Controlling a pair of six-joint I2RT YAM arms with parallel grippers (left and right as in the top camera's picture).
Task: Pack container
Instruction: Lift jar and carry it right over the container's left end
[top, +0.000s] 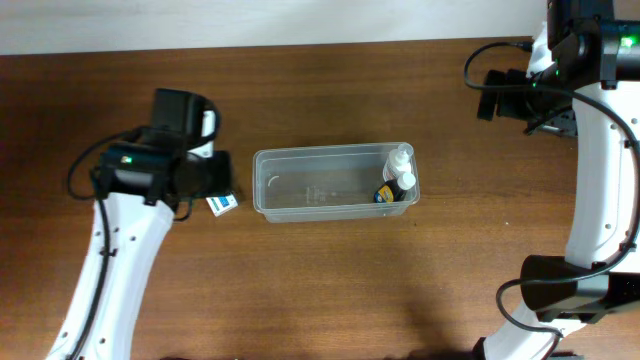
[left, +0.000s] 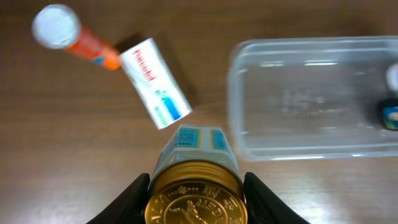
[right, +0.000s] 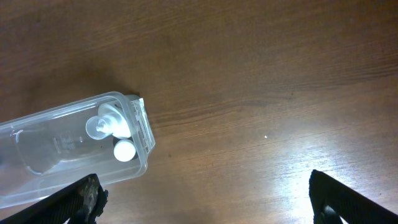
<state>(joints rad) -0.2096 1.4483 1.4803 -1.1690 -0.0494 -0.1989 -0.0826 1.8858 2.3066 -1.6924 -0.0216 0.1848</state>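
The clear plastic container (top: 330, 185) lies in the middle of the table with two small white-capped bottles (top: 398, 172) at its right end; it also shows in the left wrist view (left: 298, 93) and the right wrist view (right: 74, 155). My left gripper (left: 196, 199) is shut on a gold-lidded jar (left: 194, 193) with a blue and white label, held just left of the container. A white and blue box (left: 154, 82) and an orange tube with a white cap (left: 74, 38) lie on the table beyond it. My right gripper (right: 205, 199) is open and empty, high at the far right.
The brown wooden table (top: 330, 290) ends at a pale wall edge along the top (top: 300, 25). The left arm (top: 130, 240) hides the orange tube from above. Only the white and blue box's corner (top: 223, 204) shows overhead.
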